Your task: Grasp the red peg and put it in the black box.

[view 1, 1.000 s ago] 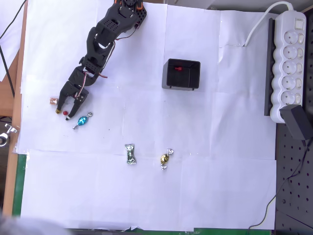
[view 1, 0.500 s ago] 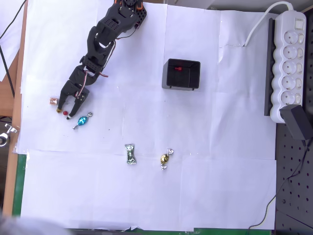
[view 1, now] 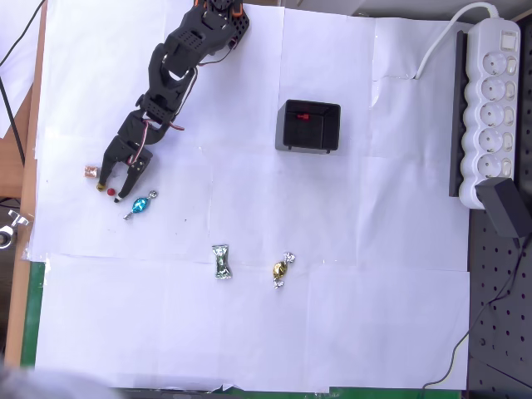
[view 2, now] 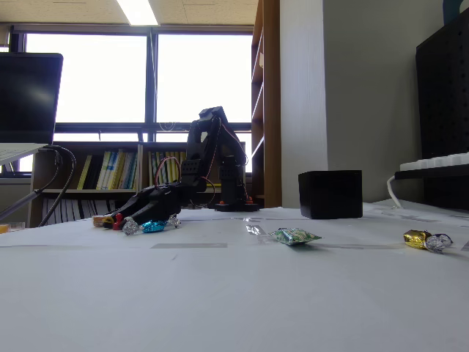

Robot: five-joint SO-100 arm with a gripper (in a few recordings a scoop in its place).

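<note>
The red peg (view 1: 110, 192) is a tiny dark-red dot on the white paper at the left. In the fixed view it shows low down as the red peg (view 2: 116, 220). My black gripper (view 1: 110, 193) is down at the paper and open, with one finger on each side of the peg. I cannot tell if the fingers (view 1: 121, 196) touch it. The gripper (view 2: 121, 221) lies low on the table. The black box (view 1: 309, 126) stands right of the arm and apart from it, with a small red spot in its hollow. The same black box (view 2: 330, 194) stands at the right.
A pinkish-brown square piece (view 1: 90, 171) lies just left of the gripper. A blue-wrapped candy (view 1: 140, 204) lies just below and right of it. A green candy (view 1: 221, 261) and a gold candy (view 1: 281, 269) lie nearer the front. A white power strip (view 1: 490, 100) runs along the right edge.
The gripper has shifted only very slightly around the peg. The peg and the candies have not moved.
</note>
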